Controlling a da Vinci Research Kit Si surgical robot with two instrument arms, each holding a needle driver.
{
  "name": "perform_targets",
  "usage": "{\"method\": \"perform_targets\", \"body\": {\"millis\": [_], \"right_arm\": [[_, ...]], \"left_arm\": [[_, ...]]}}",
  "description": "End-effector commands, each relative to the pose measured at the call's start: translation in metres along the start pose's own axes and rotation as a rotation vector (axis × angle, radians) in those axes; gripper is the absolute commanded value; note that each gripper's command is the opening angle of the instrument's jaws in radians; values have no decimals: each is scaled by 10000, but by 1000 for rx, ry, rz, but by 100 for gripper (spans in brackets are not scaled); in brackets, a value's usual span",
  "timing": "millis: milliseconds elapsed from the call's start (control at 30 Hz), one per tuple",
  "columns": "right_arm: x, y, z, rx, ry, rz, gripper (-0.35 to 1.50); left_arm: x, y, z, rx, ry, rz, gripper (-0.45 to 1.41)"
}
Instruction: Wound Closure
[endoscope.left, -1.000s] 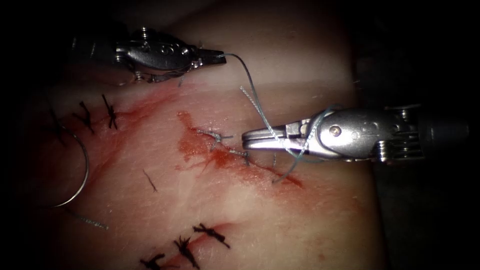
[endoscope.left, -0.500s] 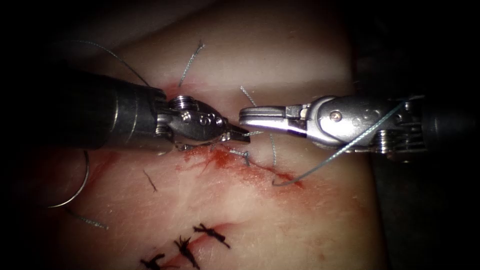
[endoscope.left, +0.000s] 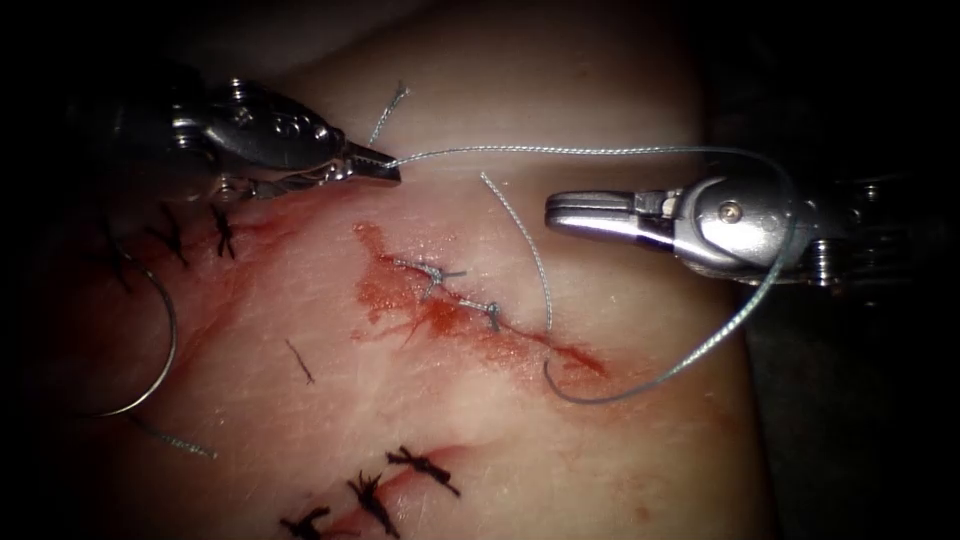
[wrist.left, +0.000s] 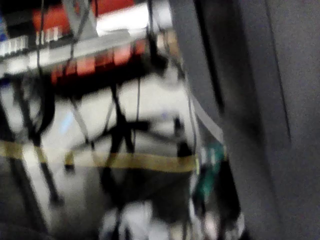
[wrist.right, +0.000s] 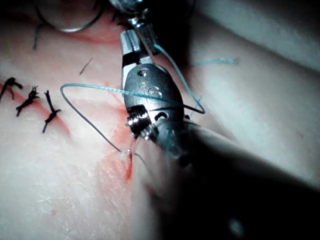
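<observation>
- Now, in the endoscope view, we see the left arm's tool (endoscope.left: 385, 168) above and to the left of the cut (endoscope.left: 480, 315), its jaws pressed together on the thread (endoscope.left: 600, 152) at their very tip.
- From that tip the thread runs right, passes over the wrist of the right arm's tool (endoscope.left: 560, 210), curves down around it and comes back to the tissue (endoscope.left: 450, 420) at the right end of the cut.
- We read the right arm's tool as holding nothing: its jaws lie pressed together, pointing left, above the right half of the cut and clear of the tissue. In the right wrist view the same tool (wrist.right: 129, 42) has the thread (wrist.right: 95, 89) draped across its body.
- We find the needle (endoscope.left: 160, 345) lying free on the tissue well to the left of the cut, a thin curved arc, held by neither tool; whether its point is in the tissue we cannot tell.
- A short free end of thread (endoscope.left: 525, 245) rises from the right part of the cut.
- Along the cut we see pale stitches (endoscope.left: 445, 275) already placed, with red fluid (endoscope.left: 395, 295) spread around them.
- Dark stitches (endoscope.left: 220, 230) sit on older cuts at the upper left, and more dark stitches (endoscope.left: 400, 480) below.
</observation>
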Motion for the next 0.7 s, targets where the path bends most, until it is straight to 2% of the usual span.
{"method": "perform_targets", "body": {"millis": [33, 100, 233, 267, 367, 433, 500, 533, 633, 700], "right_arm": [[-2, 5, 5, -51, -7, 6, -35], [-3, 9, 5, -165, -33, 14, -35], [-6, 13, 7, -264, -71, 9, -35], [-5, 13, 10, -274, -76, 14, -35], [-6, 12, 13, -168, -57, 19, -35], [-6, 11, 14, -143, -28, 17, -35], [-5, 11, 15, -190, -22, 17, -35], [-4, 12, 15, -248, -33, 19, -35], [-5, 14, 17, -285, -86, -8, -35], [-10, 14, 23, -320, -143, -36, -35]], "left_arm": [[-7, 1, 2, -26, -29, 1, -45], [-22, 11, -13, -78, -88, -17, -45], [-19, 32, -22, -139, -115, -38, -45], [-14, 43, -21, -136, -125, -67, -45], [-7, 51, -14, -141, -126, -73, -45], [-9, 53, -10, -157, -128, -74, -45], [-13, 54, -9, -169, -129, -68, -45], [-15, 55, -10, -186, -131, -63, -45], [-17, 58, -16, -244, -140, -55, -45], [-16, 74, -25, -353, -155, 28, -45]]}}
